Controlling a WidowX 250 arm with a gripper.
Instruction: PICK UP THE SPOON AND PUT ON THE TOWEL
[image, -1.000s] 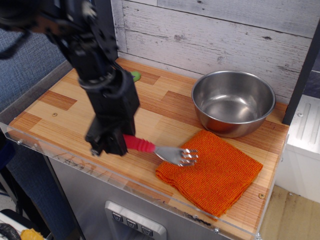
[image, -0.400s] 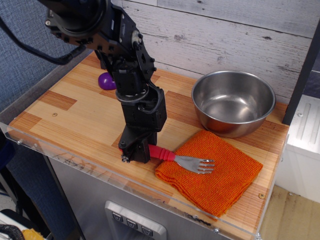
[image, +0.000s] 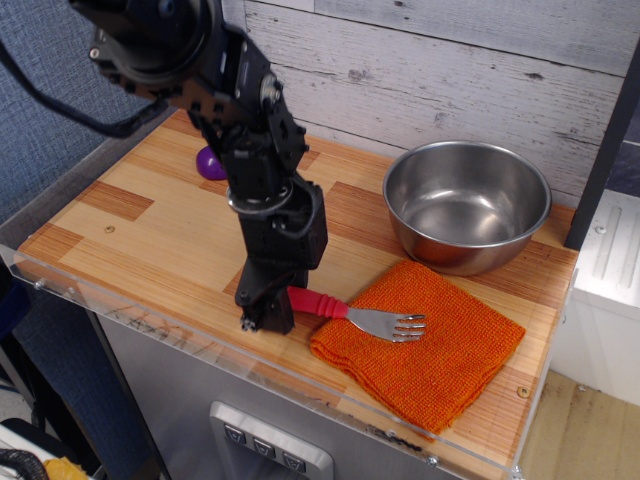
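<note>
Since the earlier frame the spoon (image: 355, 314) has travelled toward 3 o'clock, so its tined head now lies on the towel (image: 425, 340) instead of short of it, and the arm has swung upright over the table (image: 130, 235). The gripper (image: 272, 306) points down at the table's near edge, opened around the end of the red handle, which sticks out toward 3 o'clock. The towel sits at 4 o'clock from the gripper, near the front edge. A steel bowl (image: 467, 205) stands at 2 o'clock, touching the towel's far corner. A purple eggplant (image: 210, 162) peeks out at 11 o'clock behind the arm.
</note>
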